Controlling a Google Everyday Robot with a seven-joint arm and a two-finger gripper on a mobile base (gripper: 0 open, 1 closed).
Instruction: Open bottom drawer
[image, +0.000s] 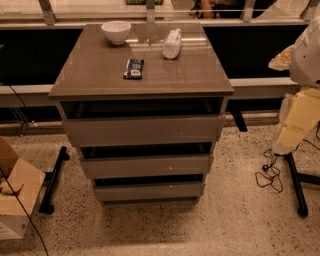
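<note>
The bottom drawer (148, 191) is the lowest and shortest of three grey-taupe fronts on the cabinet (142, 75) at the centre of the view. Its flat, handle-less panel sits just under the middle drawer (146, 166), with a dark gap between them. The top drawer (142, 130) is above that. My arm comes in at the right edge, and the gripper (283, 146) hangs at its lower end. It is well to the right of the cabinet, apart from all the drawers, and holds nothing that I can see.
On the cabinet top are a white bowl (116, 31), a bottle lying on its side (172, 43) and a dark packet (133, 68). A cardboard box (15, 200) and a black stand foot (54, 180) are on the left floor. A cable (270, 175) and a black stand leg (295, 182) are on the right.
</note>
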